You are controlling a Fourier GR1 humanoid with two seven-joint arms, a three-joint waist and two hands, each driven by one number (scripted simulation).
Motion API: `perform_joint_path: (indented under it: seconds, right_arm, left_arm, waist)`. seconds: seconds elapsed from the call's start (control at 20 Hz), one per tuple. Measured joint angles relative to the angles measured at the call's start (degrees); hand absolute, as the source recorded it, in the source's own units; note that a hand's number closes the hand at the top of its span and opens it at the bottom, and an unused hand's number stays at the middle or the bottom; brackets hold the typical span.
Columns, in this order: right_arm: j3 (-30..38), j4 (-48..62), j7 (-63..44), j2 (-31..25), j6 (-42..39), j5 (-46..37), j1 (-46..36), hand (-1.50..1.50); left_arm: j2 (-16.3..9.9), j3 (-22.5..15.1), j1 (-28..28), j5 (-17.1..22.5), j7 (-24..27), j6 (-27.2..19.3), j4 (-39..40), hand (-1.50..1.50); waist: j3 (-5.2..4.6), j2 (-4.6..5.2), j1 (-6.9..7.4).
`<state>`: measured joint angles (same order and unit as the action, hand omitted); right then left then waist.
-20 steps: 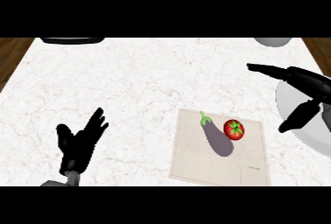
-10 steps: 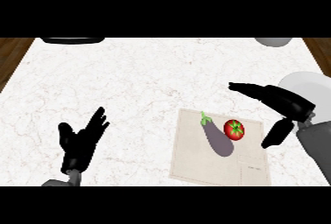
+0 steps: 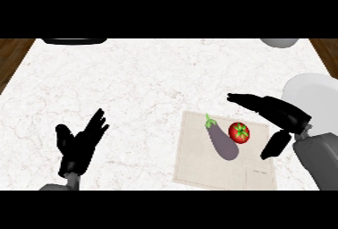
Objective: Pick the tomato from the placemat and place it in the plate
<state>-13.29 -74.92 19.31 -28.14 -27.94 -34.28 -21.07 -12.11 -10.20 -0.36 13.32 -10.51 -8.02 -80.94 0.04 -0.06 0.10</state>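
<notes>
While open (holding nothing), right robot hand [image 3: 280, 117] has moved closer beside tomato [image 3: 239, 132].

One round red tomato [image 3: 239, 132], one purple eggplant [image 3: 221, 142], one beige placemat [image 3: 198, 165] and one white plate [image 3: 310, 91] are counted.

White marbled counter [image 3: 145, 80] filling the view, brown wooden floor [image 3: 12, 53] at far left and far right, dark round object [image 3: 74, 40] at the far edge

Eggplant [image 3: 221, 142] just left of the tomato [image 3: 239, 132] blocking that side, tomato's right side free, right hand [image 3: 277, 115] spread there, bare table [image 3: 132, 85] between placemat [image 3: 198, 170] and left hand [image 3: 78, 143]
</notes>
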Motion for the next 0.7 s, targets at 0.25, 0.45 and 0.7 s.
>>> perform_joint_path:
  seconds: [0.25, 0.45, 0.7]
  right_arm:
    - [-0.97, -0.06, -1.50, 2.54, 3.48, -6.00, 1.53, -1.50]
    - [0.09, 3.22, -0.54, 4.25, 4.50, -9.58, 0.54, -1.50]
    - [0.81, 5.11, 0.62, 5.75, 4.76, -13.00, 0.54, -1.50]
  left_arm:
    - [0.71, 0.42, 0.15, -1.28, -0.86, 0.55, -0.40, 0.00]
    - [1.02, 1.71, 0.76, -1.45, -2.74, 1.41, -2.23, 0.00]
    - [2.75, 2.34, 0.32, -3.09, -1.67, 1.88, -0.90, 0.00]
  waist:
    - [0.03, -0.02, 0.05]
    - [0.00, 0.03, 0.14]
    - [0.01, 0.03, 0.09]
